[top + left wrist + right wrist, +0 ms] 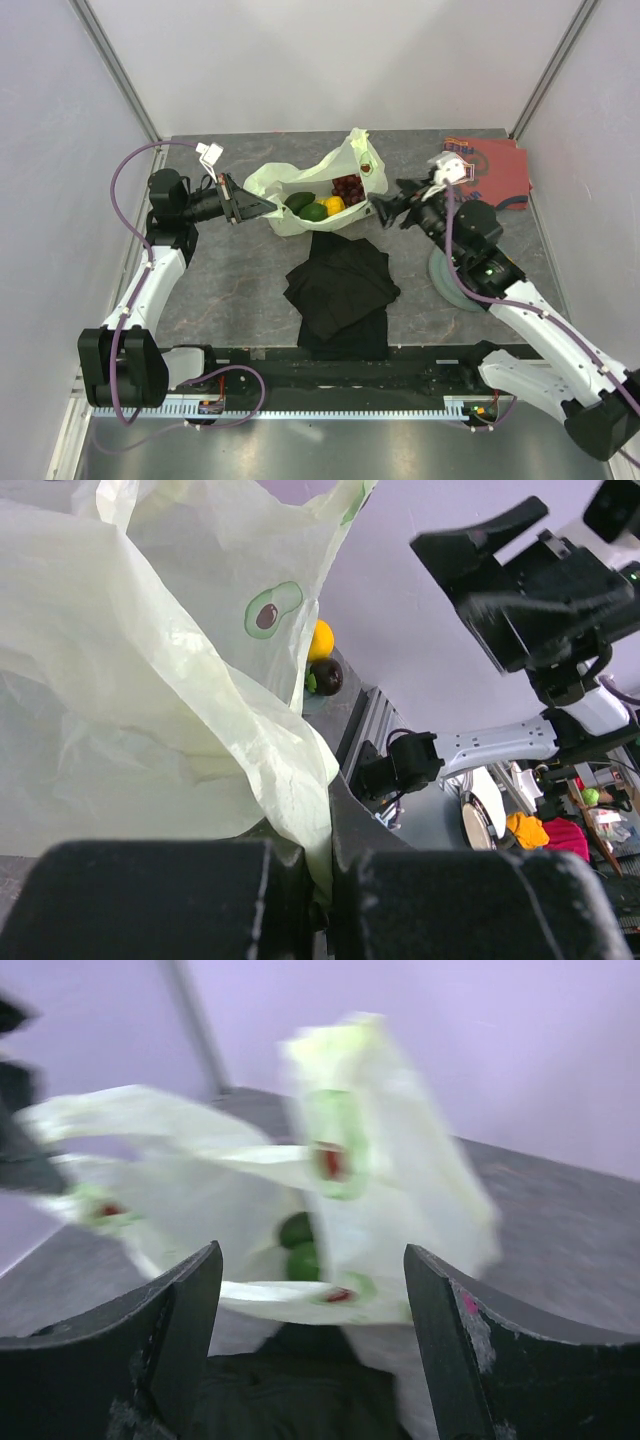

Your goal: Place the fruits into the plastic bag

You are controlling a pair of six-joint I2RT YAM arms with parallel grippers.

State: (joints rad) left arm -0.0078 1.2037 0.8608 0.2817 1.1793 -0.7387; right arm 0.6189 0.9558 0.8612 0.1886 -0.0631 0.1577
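Grey table (230, 290) — plastic bag (345, 162), black cloth (340, 290) — between pale walls (320, 60).

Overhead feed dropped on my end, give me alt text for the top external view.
The plastic bag lies open mid-table with fruits inside: dark red grapes, a yellow one and green ones. The left hand pinches its left edge; the right hand is open beside its right edge. A black cloth lies nearer the arms.

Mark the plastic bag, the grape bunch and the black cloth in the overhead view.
plastic bag (264, 181): top external view, on its pale left flap.
grape bunch (348, 187): top external view, middle of the dark red cluster inside the bag.
black cloth (340, 285): top external view, centre of the folded pile.
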